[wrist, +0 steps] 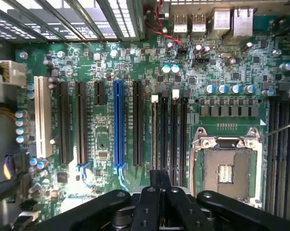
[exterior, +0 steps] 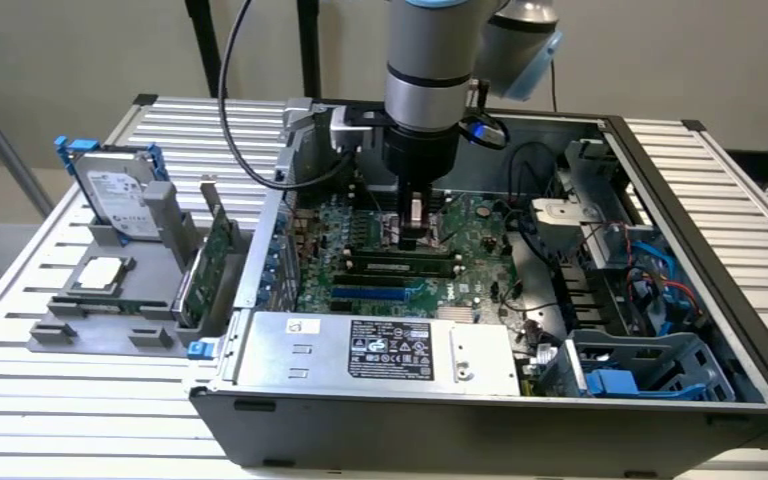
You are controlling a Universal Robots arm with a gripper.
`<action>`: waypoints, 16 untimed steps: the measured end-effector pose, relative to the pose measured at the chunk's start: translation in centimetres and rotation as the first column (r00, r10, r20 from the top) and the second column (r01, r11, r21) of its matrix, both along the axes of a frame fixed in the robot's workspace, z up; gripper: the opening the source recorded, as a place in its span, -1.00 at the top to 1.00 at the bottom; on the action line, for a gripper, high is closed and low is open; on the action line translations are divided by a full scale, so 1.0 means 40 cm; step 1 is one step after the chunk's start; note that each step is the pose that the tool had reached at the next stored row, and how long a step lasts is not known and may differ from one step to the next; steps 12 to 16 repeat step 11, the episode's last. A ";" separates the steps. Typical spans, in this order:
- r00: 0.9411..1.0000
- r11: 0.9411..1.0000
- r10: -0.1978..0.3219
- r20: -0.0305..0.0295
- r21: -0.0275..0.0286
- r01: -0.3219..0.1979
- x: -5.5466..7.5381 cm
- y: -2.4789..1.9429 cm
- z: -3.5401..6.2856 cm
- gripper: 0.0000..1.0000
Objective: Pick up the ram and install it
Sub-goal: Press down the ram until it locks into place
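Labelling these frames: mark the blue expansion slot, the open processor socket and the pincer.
Blue expansion slot [wrist: 118, 122], wrist view, mid-length.
Open processor socket [wrist: 225, 169], wrist view, its centre.
Pincer [exterior: 418, 236], exterior view, between fingertips.

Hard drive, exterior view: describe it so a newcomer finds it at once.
Start at the open computer case; on the exterior view's left of it a grey holder sits on the slatted table. The hard drive stands upright at its far end, a silver box in blue rails, unlike the flat square chip and thin green card.
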State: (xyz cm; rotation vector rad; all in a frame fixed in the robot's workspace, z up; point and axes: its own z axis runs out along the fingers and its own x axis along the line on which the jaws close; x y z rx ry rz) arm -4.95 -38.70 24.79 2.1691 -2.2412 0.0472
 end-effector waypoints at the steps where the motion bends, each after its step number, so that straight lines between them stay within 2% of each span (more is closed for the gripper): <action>1: 1.000 1.000 0.000 0.000 0.000 0.000 0.000 0.000 0.001 1.00; 16: 1.000 1.000 0.000 0.000 0.000 0.000 0.000 0.000 0.001 1.00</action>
